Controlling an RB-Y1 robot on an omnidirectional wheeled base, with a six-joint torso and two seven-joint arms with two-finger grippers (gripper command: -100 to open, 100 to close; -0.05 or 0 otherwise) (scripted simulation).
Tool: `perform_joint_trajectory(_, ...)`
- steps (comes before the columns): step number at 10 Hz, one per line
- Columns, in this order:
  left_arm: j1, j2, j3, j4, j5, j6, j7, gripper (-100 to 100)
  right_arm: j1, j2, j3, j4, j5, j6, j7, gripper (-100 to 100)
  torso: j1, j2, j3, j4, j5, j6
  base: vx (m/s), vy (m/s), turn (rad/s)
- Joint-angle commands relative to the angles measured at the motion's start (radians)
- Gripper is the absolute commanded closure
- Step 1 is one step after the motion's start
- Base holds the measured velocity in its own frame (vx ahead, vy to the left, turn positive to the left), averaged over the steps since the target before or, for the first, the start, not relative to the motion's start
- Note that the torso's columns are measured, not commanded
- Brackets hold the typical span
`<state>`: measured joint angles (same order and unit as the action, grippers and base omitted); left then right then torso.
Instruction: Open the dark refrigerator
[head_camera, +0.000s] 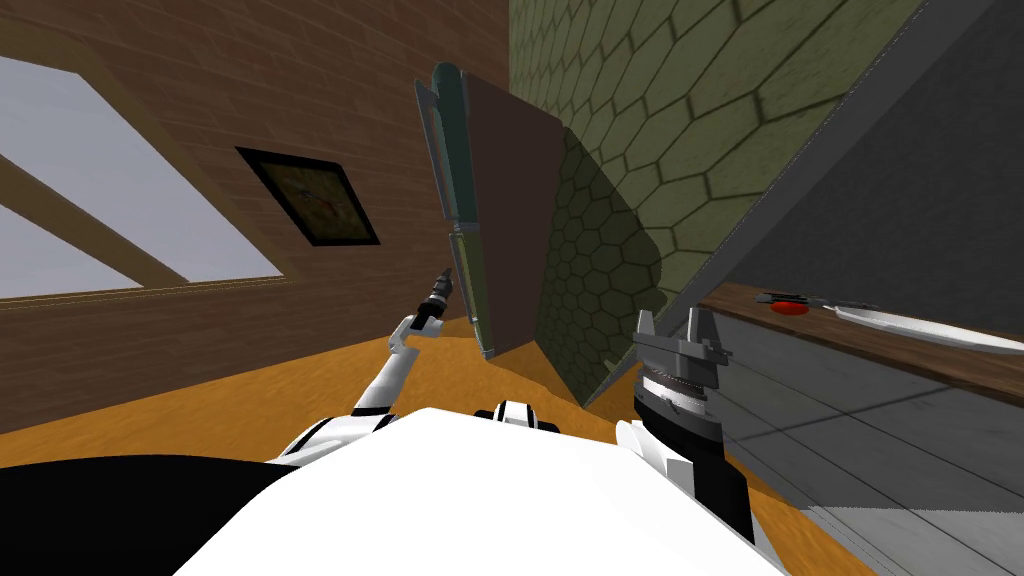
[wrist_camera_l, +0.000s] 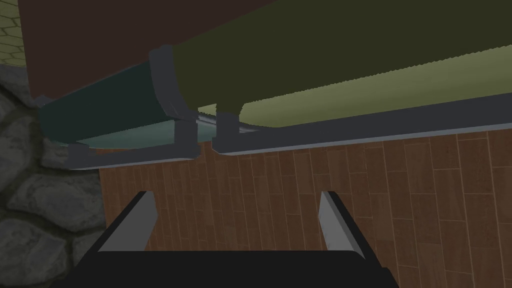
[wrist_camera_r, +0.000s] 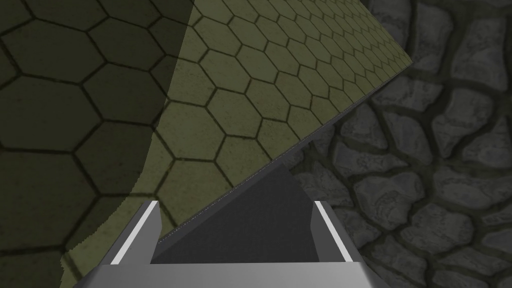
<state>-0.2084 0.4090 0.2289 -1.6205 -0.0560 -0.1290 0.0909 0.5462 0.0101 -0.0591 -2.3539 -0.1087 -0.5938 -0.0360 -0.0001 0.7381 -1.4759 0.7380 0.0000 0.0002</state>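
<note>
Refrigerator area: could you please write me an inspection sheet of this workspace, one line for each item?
Surface: orange floor; counter with a brown top on my right.
Job's things: refrigerator with dark brown side, one teal and one olive door, both look shut; grey handles free.
Clutter: red object and white dish on the counter.
Grippers: left gripper open, just short of the handles, touching nothing; right gripper open, empty, near the counter.
Cables: nothing seen.
Surroundings: brick wall with picture frame and window; green tiled wall behind the refrigerator.
</note>
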Motion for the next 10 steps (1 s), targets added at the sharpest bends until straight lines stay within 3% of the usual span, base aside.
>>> perform_joint_trajectory(1,-0.078,0.034,0.023,0.068,-0.011,0.050,0.019,-100,0.000,0.000,0.000,0.000,0.000,0.000,0.000,0,-0.001,-0.001,0.000,0.000,0.000,0.000,0.046,-0.086,-0.011)
perform_joint_trajectory(5,-0.208,0.099,0.066,0.200,-0.035,0.144,0.053,-100,0.000,0.000,0.000,0.000,0.000,0.000,0.000,0,0.001,0.001,0.001,0.000,0.000,0.000,0.047,-0.076,-0.033)
perform_joint_trajectory(8,-0.281,0.120,0.080,0.273,-0.042,0.175,0.064,-100,0.000,0.000,0.000,0.000,0.000,0.000,0.000,0,0.000,0.000,0.000,0.000,0.000,0.000,0.044,-0.069,-0.023)
perform_joint_trajectory(10,-0.355,0.164,0.107,0.353,-0.058,0.235,0.086,-100,0.000,0.000,0.000,0.000,0.000,0.000,0.000,0,0.001,0.000,0.000,0.000,0.000,0.000,0.044,-0.072,-0.038)
